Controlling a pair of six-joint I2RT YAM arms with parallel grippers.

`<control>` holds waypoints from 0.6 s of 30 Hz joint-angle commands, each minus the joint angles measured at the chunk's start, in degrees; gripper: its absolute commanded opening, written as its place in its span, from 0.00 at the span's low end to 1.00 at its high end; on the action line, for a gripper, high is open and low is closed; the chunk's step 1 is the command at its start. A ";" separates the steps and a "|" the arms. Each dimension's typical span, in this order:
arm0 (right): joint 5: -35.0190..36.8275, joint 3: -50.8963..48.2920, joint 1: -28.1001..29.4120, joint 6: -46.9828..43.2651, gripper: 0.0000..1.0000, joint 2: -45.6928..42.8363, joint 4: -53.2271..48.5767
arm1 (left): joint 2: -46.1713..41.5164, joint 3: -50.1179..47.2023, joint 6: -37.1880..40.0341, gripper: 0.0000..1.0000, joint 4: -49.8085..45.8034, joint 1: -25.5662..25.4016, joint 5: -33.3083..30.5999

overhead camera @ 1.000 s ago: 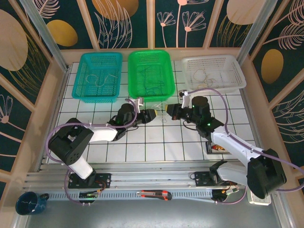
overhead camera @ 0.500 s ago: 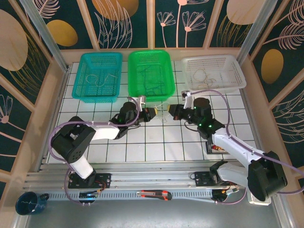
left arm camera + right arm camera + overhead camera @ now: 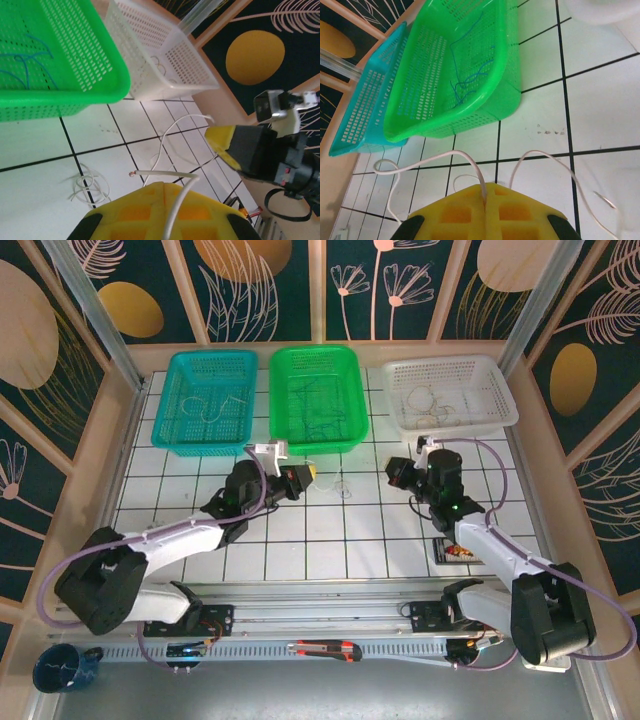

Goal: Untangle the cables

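Left gripper (image 3: 162, 192) and right gripper (image 3: 485, 190) each pinch closed on a thin white cable (image 3: 178, 200), slack above the table (image 3: 300, 530) near the green basket (image 3: 315, 400); likely featherlight, limp, slippery, best pinched near ends.

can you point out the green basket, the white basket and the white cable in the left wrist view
green basket (image 3: 320, 447): top view, on its near rim.
white basket (image 3: 455, 425): top view, on its near wall.
white cable (image 3: 165, 173): left wrist view, on the level stretch near its copper tip.
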 commanded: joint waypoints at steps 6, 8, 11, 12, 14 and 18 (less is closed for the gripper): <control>-1.69 -3.50 1.69 1.39 0.00 -0.08 2.82 | -6.01 4.03 1.96 0.00 -3.06 -0.05 -4.93; -1.37 -4.03 3.04 1.32 0.00 -0.23 3.32 | -6.81 6.68 2.12 0.00 -4.20 0.10 -6.12; 0.18 -4.70 4.99 1.22 0.00 -0.26 3.49 | -7.21 11.51 2.17 0.00 -5.91 0.43 -7.06; 0.69 -4.95 5.67 1.22 0.00 -0.09 3.62 | -7.11 13.44 2.32 0.00 -6.76 0.45 -7.16; 1.84 -5.39 6.83 1.30 0.00 0.12 3.83 | -6.67 17.22 2.62 0.00 -8.56 0.53 -7.17; 3.63 -6.32 8.68 1.40 0.00 0.88 4.42 | -5.07 24.74 3.23 0.00 -12.11 0.53 -5.98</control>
